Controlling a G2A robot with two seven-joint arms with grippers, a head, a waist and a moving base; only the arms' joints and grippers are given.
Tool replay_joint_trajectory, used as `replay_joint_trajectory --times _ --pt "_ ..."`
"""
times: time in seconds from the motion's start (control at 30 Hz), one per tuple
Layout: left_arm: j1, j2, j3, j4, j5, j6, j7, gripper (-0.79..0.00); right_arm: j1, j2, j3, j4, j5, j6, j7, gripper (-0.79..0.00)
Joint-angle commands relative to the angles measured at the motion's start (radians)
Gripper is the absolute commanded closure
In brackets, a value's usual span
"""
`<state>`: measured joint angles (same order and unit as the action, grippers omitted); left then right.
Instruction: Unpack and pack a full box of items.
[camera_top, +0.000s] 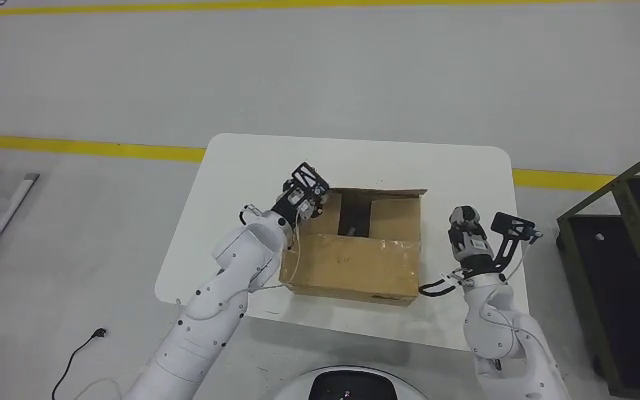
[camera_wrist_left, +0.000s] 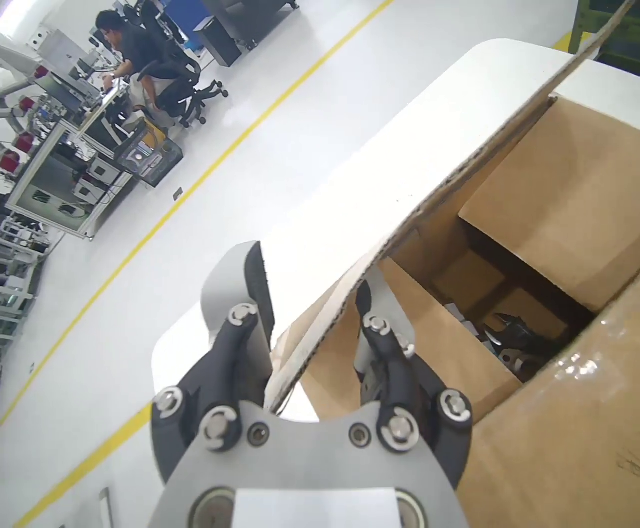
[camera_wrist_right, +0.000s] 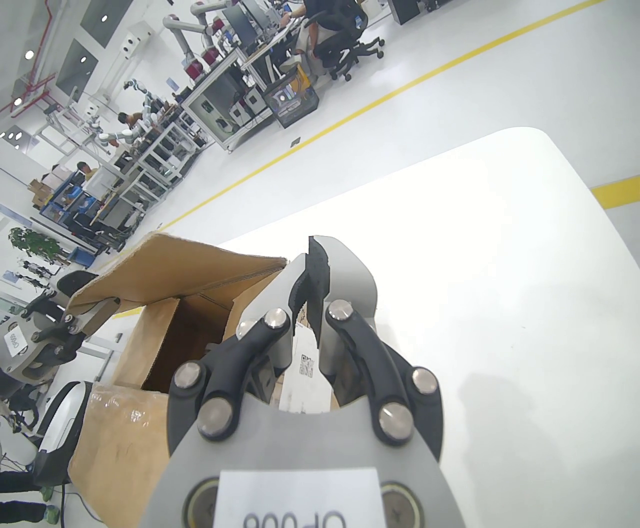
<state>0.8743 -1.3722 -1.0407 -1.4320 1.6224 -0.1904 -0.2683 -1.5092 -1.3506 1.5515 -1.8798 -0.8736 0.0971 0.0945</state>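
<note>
Left end effector (camera_wrist_left: 314, 268), open, straddles the box flap (camera_wrist_right: 175, 265); right end effector (camera_wrist_right: 310, 265) closed.

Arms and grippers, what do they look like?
The left arm and right arm: white shells, dark wrists. The left gripper and right gripper alike: silver-grey plate, black linkages with silver bolts, pale fingers with black pads, white label. A black cable loops by the right wrist.

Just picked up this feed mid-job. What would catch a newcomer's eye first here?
The cardboard box in the middle of the white table, half open, with dark items in its depths. The left gripper has its fingers open astride the box's raised far flap, while the right gripper sits shut over the table beside the box's right wall.
</note>
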Motion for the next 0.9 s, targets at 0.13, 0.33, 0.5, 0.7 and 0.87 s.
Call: replay_joint_trajectory --times 0.13,0.33,0.5,0.7,0.87 --pt "-0.123 -0.028 0.048 0.139 -0.002 0.099 0.039 -0.785 -0.009 -0.001 -0.006 -0.002 -0.003 0.008 -0.008 0.000" --pt "-0.221 -0.064 0.105 0.315 0.010 0.195 0.084 -0.785 -0.018 -0.002 -0.013 -0.009 -0.007 0.017 -0.012 0.000" --pt "-0.281 -0.095 0.150 0.417 0.022 0.265 0.085 -0.785 -0.024 -0.002 -0.014 -0.020 -0.011 0.024 -0.014 0.000" --pt "-0.309 -0.116 0.154 0.472 0.011 0.316 0.095 -0.785 -0.028 -0.002 -0.017 -0.018 -0.009 0.027 -0.016 0.000" --pt "-0.323 -0.125 0.139 0.492 -0.002 0.336 0.101 -0.785 -0.020 -0.006 0.010 0.001 0.015 0.099 -0.043 0.000"
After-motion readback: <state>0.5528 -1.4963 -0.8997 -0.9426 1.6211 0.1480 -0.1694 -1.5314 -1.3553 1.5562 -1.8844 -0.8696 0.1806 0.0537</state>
